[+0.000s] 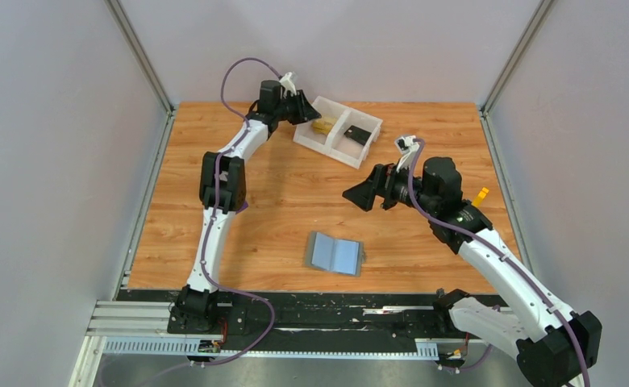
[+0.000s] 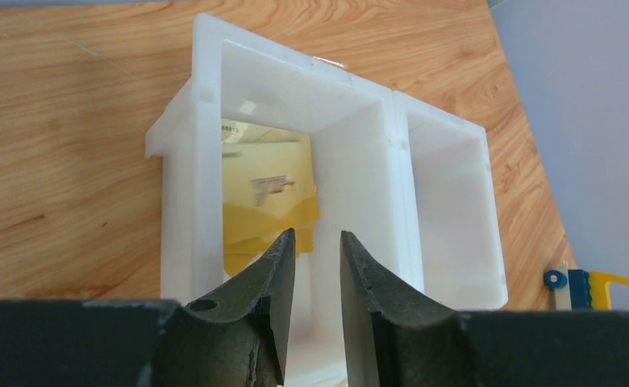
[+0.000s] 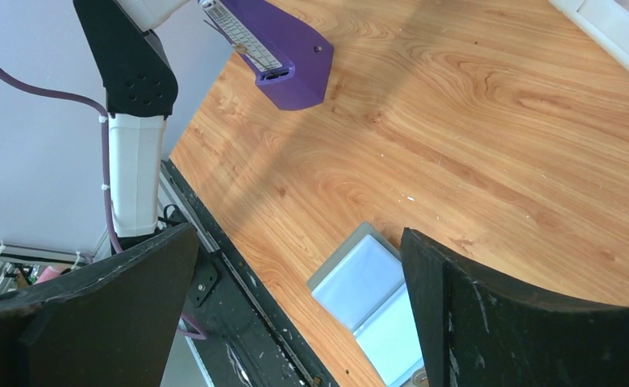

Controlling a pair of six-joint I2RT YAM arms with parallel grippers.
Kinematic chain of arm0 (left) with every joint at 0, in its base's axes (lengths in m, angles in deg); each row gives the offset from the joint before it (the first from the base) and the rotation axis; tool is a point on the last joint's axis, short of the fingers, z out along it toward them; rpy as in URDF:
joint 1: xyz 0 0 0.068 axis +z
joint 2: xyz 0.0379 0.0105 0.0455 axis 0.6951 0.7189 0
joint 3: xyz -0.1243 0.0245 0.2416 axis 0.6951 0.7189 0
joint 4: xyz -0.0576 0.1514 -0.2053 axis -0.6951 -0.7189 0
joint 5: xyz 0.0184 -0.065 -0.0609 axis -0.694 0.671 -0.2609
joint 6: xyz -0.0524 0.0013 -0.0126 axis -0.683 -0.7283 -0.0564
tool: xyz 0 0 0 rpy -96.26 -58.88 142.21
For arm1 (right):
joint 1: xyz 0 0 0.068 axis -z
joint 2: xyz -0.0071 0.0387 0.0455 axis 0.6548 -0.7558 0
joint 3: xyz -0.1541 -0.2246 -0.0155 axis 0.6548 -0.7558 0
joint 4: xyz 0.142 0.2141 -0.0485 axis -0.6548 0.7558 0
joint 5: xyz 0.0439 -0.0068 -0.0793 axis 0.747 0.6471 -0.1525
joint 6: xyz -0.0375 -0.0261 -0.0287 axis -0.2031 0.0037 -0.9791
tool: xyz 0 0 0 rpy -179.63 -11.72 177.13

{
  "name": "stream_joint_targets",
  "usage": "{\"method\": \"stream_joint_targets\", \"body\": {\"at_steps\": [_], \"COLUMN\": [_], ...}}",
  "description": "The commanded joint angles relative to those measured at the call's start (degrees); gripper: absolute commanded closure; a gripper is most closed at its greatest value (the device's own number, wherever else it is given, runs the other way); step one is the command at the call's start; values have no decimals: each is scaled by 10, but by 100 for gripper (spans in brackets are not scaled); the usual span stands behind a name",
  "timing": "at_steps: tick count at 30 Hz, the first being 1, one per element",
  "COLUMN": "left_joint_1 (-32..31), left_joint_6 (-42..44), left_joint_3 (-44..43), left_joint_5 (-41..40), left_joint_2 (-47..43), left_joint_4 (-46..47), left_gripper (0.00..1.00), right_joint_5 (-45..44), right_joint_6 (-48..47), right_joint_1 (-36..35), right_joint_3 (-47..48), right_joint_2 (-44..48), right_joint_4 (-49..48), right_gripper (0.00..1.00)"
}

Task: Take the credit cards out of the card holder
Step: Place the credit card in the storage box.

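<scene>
Ideally, the left pincer (image 2: 317, 238), slightly apart and empty over the cards (image 2: 267, 210) in the tray (image 2: 295, 68), is raised straight up; the right pincer (image 3: 299, 242) is spread wide.

Credit cards (image 2: 267, 201) sit in the tray (image 2: 376, 105) compartment right below and ahead of the left tool (image 2: 318, 242); the other compartment's to its right. Card holder (image 1: 335, 254) lies open on the tabletop (image 1: 279, 193) below the right tool (image 1: 360, 196), well apart from the tray.

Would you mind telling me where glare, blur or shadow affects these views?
Top external: even light, sharp, sheen on the card holder. Left wrist: glare on the credit cards, left gripper dark. Right wrist: shadow across the table, right gripper silhouetted.
</scene>
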Motion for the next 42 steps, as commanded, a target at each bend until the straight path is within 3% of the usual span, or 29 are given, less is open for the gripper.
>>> {"method": "stream_joint_targets", "body": {"at_steps": [1, 10, 16, 20, 25, 29, 34, 42], "left_joint_1": [-3, -5, -13, -15, -26, -48, -75, -131], "left_joint_6": [15, 17, 18, 6, -11, 5, 46, 79], "left_joint_3": [-30, -31, 14, 102, 270, 385, 516, 644], "left_joint_5": [-5, 3, 27, 37, 58, 89, 61, 15], "left_joint_2": [1, -29, -122, -209, -314, -393, -496, -591], "left_joint_4": [33, 35, 0, -16, -23, -61, -142, -215], "left_gripper": [64, 60, 59, 61, 62, 62, 61, 57], "right_joint_5": [-8, -39, -83, -85, -35, -20, -32, -73], "right_joint_6": [-12, 7, 29, 63, 119, 156, 191, 243], "right_joint_1": [2, 2, 2, 2, 1, -8, -35, -81], "right_joint_3": [30, 28, 29, 24, -29, -81, -141, -213], "right_joint_2": [9, 6, 6, 12, 24, 37, 62, 73], "right_joint_4": [-7, 3, 52, 98, 104, 97, 86, 56], "right_gripper": [0, 0, 0, 1, 15, 19, 21, 25]}}
